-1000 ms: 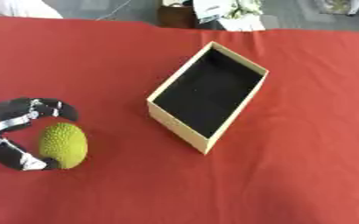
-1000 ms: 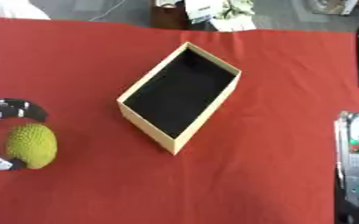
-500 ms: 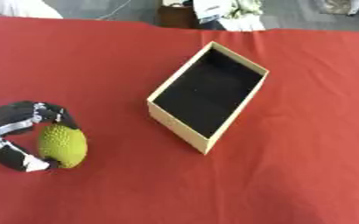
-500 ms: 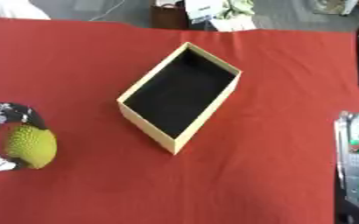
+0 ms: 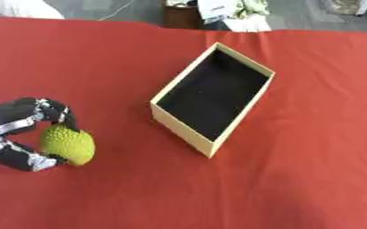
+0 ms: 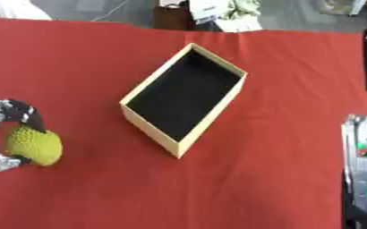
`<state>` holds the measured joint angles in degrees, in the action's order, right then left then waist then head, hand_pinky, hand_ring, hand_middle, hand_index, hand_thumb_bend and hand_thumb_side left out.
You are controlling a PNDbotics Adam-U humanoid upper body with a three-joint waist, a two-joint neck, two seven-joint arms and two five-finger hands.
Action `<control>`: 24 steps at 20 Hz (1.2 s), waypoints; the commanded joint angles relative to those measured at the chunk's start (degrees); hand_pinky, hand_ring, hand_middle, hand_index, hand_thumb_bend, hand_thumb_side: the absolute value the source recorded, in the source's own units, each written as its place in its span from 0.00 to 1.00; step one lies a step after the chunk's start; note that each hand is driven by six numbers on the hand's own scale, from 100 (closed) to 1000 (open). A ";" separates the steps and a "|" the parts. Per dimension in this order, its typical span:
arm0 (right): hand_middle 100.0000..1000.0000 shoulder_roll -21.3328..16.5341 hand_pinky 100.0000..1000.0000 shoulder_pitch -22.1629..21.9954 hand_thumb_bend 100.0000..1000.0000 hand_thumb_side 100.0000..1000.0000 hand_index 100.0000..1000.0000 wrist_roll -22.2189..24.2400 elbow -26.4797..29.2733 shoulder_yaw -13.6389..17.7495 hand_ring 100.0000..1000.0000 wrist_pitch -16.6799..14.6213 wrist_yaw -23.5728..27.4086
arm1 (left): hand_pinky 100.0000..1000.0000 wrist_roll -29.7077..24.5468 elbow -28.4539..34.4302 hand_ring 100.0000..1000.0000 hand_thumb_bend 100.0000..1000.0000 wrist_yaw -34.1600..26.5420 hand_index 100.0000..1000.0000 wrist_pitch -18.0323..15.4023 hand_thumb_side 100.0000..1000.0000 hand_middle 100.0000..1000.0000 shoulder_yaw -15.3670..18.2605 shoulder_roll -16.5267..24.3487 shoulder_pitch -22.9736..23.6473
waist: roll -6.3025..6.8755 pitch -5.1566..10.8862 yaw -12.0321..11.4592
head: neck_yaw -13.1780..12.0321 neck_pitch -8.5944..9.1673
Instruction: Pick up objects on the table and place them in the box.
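Observation:
A bumpy yellow-green fruit (image 5: pixel 68 143) sits at the left side of the red table. My left hand (image 5: pixel 16 133) comes in from the left edge, its fingers and thumb curled round the fruit from above and below. A tan cardboard box (image 5: pixel 181 124) with a black inside stands open in the middle of the table, turned at a slant; nothing shows inside it. The right hand is in the right eye view only, at the right edge.
The red cloth (image 5: pixel 296 179) covers the whole table. My dark right hand with a green-lit panel (image 6: pixel 365 174) is raised at the right edge in the right eye view. Clutter (image 5: pixel 222 9) lies beyond the table's far edge.
The fruit and my left hand have stayed almost in place; the hand's fingers have closed a little more round the fruit.

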<state>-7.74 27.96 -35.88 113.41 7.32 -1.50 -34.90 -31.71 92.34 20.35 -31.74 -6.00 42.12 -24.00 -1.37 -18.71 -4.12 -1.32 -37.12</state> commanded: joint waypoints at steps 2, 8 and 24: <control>0.47 -0.45 0.78 0.51 0.00 0.48 0.50 0.01 1.18 -0.16 0.93 -0.18 0.29 | 0.43 -20.25 2.09 0.52 0.12 -1.17 0.62 -20.22 0.00 0.52 1.85 1.87 -0.68 | 0.19 1.13 -0.19 | 0.09 0.33; 0.47 -0.53 0.78 0.55 0.00 0.47 0.50 -0.08 1.18 -0.06 0.93 -0.14 0.34 | 0.38 -20.25 3.58 0.48 0.14 -2.24 0.58 -20.22 0.00 0.49 2.14 2.27 -1.09 | 0.08 1.15 -0.17 | -0.05 0.38; 0.47 -0.98 0.78 1.16 0.00 0.48 0.50 -1.20 1.18 0.89 0.92 -0.08 -0.43 | 0.35 -20.25 9.61 0.46 0.18 -13.37 0.55 -20.22 0.00 0.47 6.24 3.74 -4.92 | -0.17 1.36 -0.18 | -0.26 0.47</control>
<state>-7.76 28.28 -36.80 113.41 7.79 -1.57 -34.91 -31.72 100.69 8.16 -31.74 -1.04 43.67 -27.97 -1.74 -18.65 -4.28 -1.38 -37.12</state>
